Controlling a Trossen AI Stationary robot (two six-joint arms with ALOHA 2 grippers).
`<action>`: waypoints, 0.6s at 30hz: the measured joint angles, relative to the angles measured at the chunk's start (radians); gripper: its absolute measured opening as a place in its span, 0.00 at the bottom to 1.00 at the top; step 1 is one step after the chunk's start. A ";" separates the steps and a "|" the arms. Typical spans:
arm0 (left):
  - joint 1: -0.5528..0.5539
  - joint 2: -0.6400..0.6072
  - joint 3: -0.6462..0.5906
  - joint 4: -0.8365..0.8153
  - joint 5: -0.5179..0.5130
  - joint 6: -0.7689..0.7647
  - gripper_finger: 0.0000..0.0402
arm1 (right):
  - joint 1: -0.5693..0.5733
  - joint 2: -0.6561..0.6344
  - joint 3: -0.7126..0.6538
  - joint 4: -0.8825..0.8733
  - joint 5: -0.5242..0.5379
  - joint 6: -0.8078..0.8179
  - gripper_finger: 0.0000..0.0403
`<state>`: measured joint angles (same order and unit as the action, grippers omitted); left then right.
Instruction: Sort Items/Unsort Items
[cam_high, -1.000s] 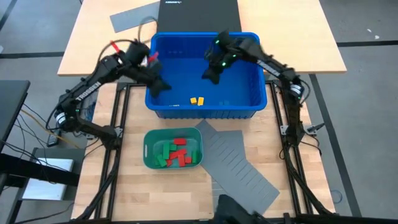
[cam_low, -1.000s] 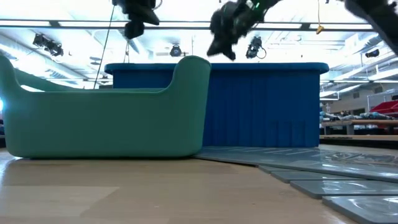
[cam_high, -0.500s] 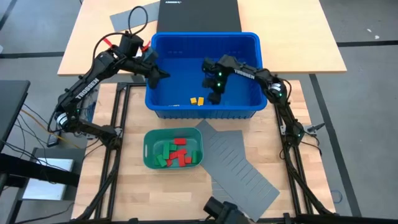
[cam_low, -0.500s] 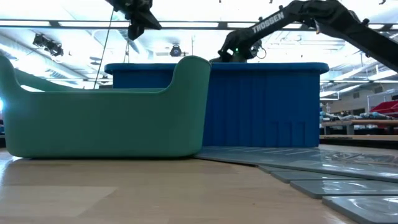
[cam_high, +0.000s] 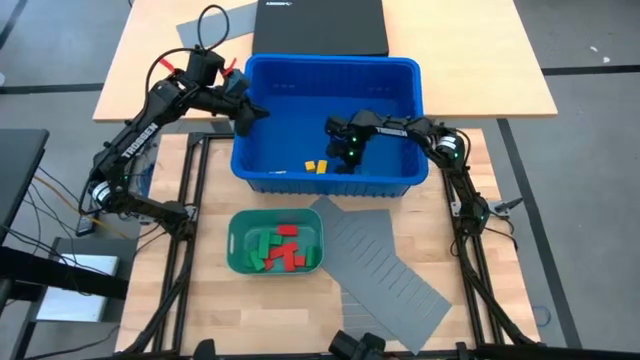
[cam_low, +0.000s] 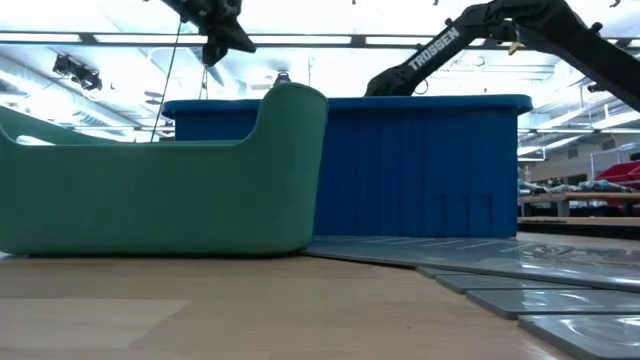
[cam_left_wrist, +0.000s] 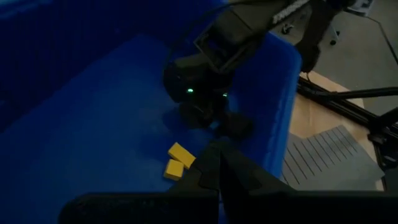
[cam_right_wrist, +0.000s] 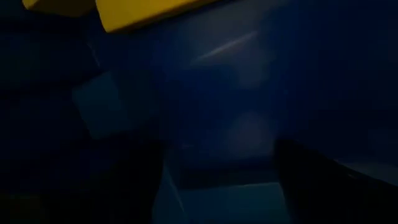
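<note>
Two yellow blocks (cam_high: 316, 163) lie side by side on the floor of the blue bin (cam_high: 405, 70), just beside my right gripper (cam_high: 344, 157), which sits low in the bin with its jaws spread wide and a blue block between them. Red and green blocks (cam_high: 281, 247) fill the teal tray (cam_high: 237, 222), well apart from me. My left gripper (cam_high: 244, 117) hangs over the bin's rim, jaws pressed together, empty.

Down on the light wooden counter (cam_high: 210, 300) sits a big blue bin (cam_high: 400, 185) at the far side, with a teal-green tray (cam_high: 236, 236) just in front of it. Beside the tray, a flat grey slotted sheet (cam_high: 385, 265) lies angled, one corner touching the bin's near wall.
</note>
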<state>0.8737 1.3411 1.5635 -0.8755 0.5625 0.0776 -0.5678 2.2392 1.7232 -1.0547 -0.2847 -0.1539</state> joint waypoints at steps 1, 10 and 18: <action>0.005 0.000 0.000 0.002 0.000 0.000 0.01 | 0.000 -0.001 -0.007 0.008 0.001 0.000 0.76; 0.036 0.001 0.000 0.020 -0.001 -0.002 0.01 | -0.031 0.005 0.040 -0.009 0.070 0.000 0.44; 0.036 0.001 0.000 0.019 -0.001 -0.003 0.01 | -0.100 0.013 0.157 -0.044 0.105 -0.001 0.04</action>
<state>0.9100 1.3418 1.5631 -0.8562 0.5613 0.0750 -0.6679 2.2523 1.8801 -1.0985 -0.1796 -0.1553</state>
